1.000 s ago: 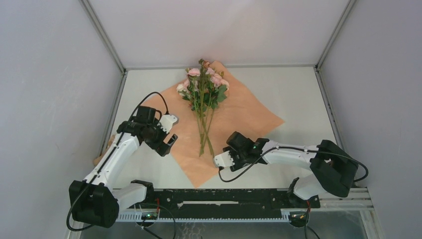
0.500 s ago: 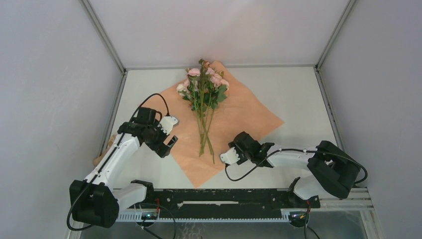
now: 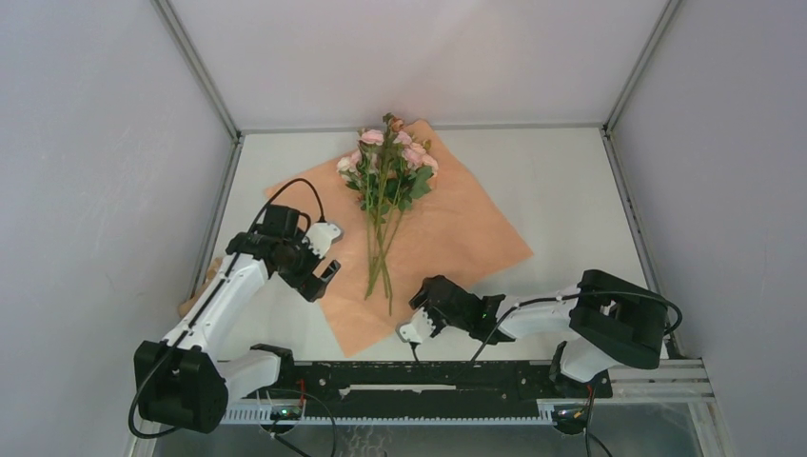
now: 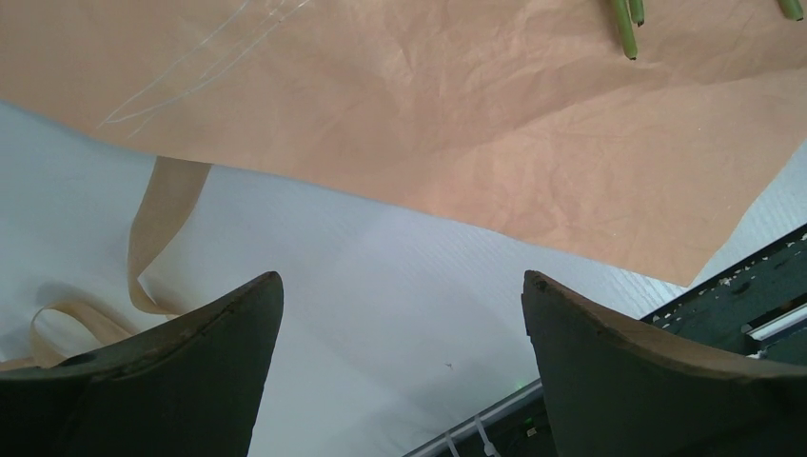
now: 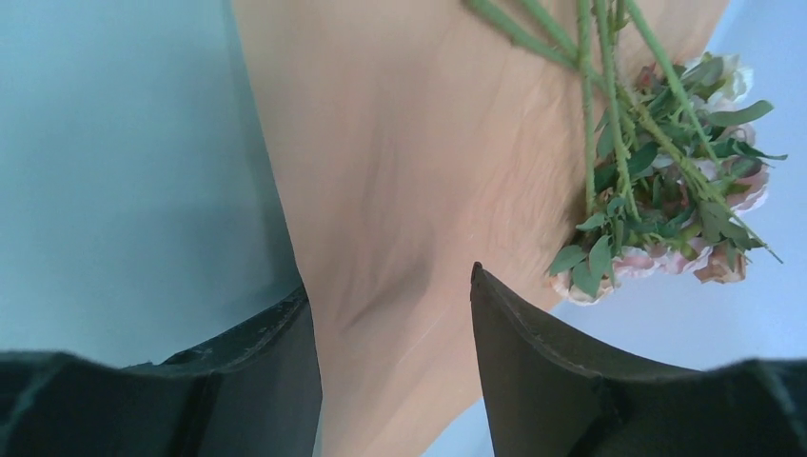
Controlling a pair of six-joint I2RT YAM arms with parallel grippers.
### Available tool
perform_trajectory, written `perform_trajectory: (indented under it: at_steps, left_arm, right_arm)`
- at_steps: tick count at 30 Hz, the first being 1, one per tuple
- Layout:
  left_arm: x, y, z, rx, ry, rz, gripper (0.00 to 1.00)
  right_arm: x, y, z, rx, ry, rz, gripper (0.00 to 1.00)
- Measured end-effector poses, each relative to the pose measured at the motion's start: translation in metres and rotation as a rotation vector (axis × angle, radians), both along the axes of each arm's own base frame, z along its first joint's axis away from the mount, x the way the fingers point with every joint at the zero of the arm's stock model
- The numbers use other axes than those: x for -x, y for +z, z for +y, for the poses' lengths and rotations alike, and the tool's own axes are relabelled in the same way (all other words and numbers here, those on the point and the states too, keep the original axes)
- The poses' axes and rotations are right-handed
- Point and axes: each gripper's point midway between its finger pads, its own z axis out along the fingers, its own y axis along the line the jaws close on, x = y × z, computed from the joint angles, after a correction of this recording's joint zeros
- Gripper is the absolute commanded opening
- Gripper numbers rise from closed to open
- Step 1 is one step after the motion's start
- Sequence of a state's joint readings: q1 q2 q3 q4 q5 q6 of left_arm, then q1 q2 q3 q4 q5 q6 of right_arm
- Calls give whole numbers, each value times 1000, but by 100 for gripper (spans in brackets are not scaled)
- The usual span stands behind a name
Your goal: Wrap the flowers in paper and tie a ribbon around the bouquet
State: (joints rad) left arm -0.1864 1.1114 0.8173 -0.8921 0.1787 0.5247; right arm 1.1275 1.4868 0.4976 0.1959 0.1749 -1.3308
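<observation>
Paper [image 3: 447, 228] lies flat on the table [image 3: 571, 190] as a diamond, one corner toward the arms, one toward the back wall. Slight crinkles show in the left wrist view [image 4: 428, 114].

Flowers [image 3: 385, 176] lie on the paper, left of its middle. The blooms are at the far corner, and the stems run toward the near edge and end well inside the sheet. Stem ends show at the top of the left wrist view [image 4: 623, 24].

Ribbon [image 4: 157, 219] is on the bare table off the paper's left edge, limp and looped, with one end running under or up to that edge. From the top view only a tan scrap [image 3: 187, 306] shows beside the left arm; probably the same ribbon, but the view is poor.

Left gripper [image 3: 330, 250] is at the paper's left edge, above the table. The jaws are spread to full width [image 4: 400, 281] and hold nothing. White table and the sheet's edge show between the fingers.

Right gripper [image 3: 419, 309] is at the near-right edge of the paper, low to the table. The jaws are partly apart [image 5: 388, 281], with the sheet [image 5: 381, 143] running into the gap between them. The fingers are not closed on it, and I cannot tell whether either pad touches the paper. Flower heads [image 5: 666, 171] show beyond the right finger.
</observation>
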Motion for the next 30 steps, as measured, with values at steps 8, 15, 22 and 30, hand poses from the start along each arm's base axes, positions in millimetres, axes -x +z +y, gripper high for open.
perform_trajectory:
  at_steps: [8, 15, 22, 30]
  left_arm:
    - [7, 3, -12, 49, -122, -1, 97]
    - [32, 22, -53, 150, -401, -116, 98]
    - [64, -7, -83, 136, -669, -59, 100]
    - [62, -14, -99, 132, -812, -131, 100]
  right_arm:
    - [16, -4, 14, -89, 16, 87, 16]
    - [19, -4, 14, -171, -13, 209, 0]
    - [5, -7, -1, -259, -136, 355, 0]
    - [-12, 4, -8, -358, -223, 502, 0]
